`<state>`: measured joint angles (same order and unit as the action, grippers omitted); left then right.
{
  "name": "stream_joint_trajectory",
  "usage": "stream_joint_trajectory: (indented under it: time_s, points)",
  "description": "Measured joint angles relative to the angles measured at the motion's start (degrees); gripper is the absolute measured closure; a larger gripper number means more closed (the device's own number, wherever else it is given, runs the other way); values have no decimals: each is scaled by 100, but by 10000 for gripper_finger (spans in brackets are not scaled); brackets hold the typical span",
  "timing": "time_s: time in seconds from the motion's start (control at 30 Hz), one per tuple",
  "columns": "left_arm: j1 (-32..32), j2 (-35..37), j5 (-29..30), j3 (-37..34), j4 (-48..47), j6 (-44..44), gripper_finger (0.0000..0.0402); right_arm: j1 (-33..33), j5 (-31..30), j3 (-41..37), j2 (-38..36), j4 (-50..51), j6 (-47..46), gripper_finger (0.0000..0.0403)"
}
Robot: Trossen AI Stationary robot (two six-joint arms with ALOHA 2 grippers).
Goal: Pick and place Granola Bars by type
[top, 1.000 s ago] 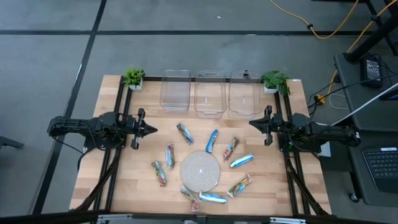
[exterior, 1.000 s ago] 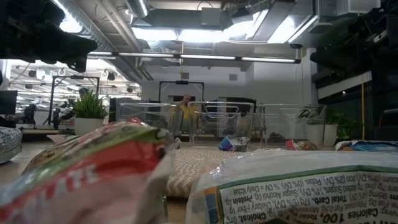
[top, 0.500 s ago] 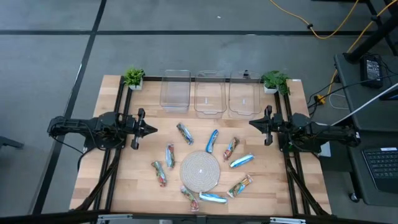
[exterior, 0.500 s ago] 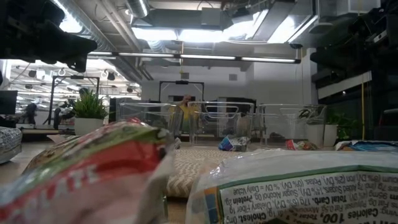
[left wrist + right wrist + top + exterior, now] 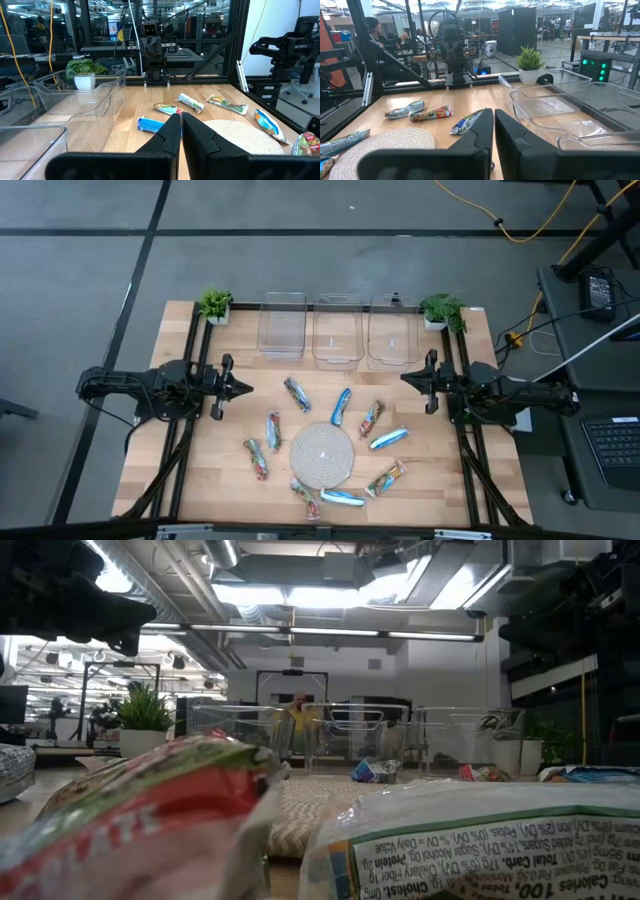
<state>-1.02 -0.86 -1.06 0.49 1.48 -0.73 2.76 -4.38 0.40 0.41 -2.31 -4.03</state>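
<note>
Several granola bars lie flat on the wooden table around a round woven mat: a bright blue one, a grey-blue one, a red and green one, others near the mat's front edge. My left gripper is shut and level at the table's left edge, nothing between its fingers. My right gripper is shut and level at the right edge, likewise holding nothing. In the left wrist view the shut fingers point across the table at the bars; the right wrist view shows the same.
Three clear plastic bins stand in a row at the table's far edge, between two small potted plants. In the low view two bars lie close before the camera. A person sits beyond the table's left side.
</note>
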Motion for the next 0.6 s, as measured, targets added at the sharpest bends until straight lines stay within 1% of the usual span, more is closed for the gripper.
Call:
stream_joint_trajectory:
  time_s: [0.6]
  points:
    - [0,2,-2,-1,0,-2,390,2,-1,0,2,-1,0,382]
